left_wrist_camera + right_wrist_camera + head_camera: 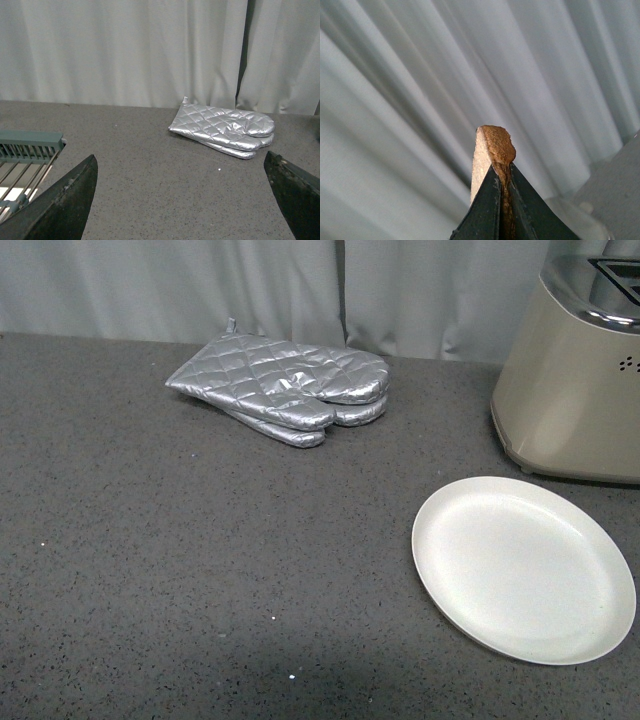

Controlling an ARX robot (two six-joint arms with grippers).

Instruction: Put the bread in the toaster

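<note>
At the right wrist, the right gripper (499, 172) is pinching the bread (492, 142) on edge; the toaster (575, 390) is sitting far right, nearer that arm; the left gripper (180, 155) is gaping, empty

The toaster (570, 380) was cut off by the front view's right edge. Most of the bread (492, 145) was hidden between the fingers of the right claw (501, 167); only a crust end was shown. A grey rack (25, 150) was cropped in the left wrist view. Of the stacked oven mitts (285, 390), the lower was largely covered.
</note>
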